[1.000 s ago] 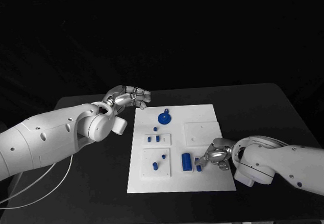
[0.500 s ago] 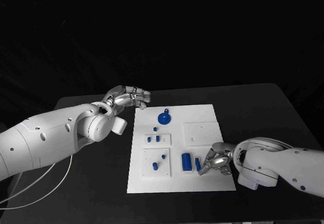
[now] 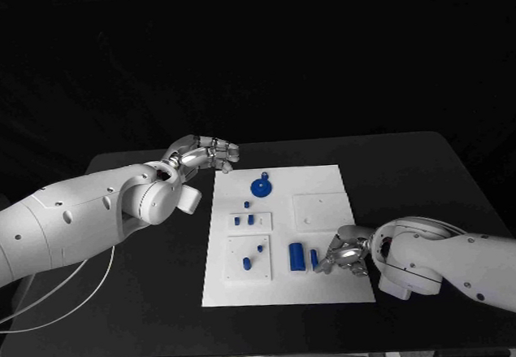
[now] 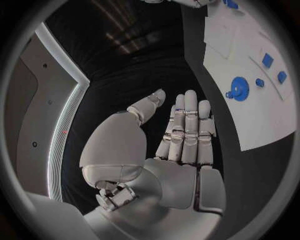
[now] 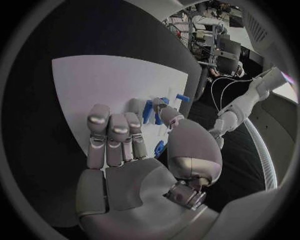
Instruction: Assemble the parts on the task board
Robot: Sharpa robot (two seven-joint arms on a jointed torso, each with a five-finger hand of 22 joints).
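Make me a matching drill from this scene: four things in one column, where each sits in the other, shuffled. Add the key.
1. left hand
2. right hand
3. round blue part
4. task board

A. middle of the black table
B. on the board's far end
C. at the board's near right corner, by upright blue pieces
D. off the board's far left corner, holding nothing

Pairs: 1-D, 2-C, 3-B, 4-A

Blue parts [image 3: 296, 257] on a white task board [image 3: 317, 187], black table [image 3: 422, 176], silver hands.
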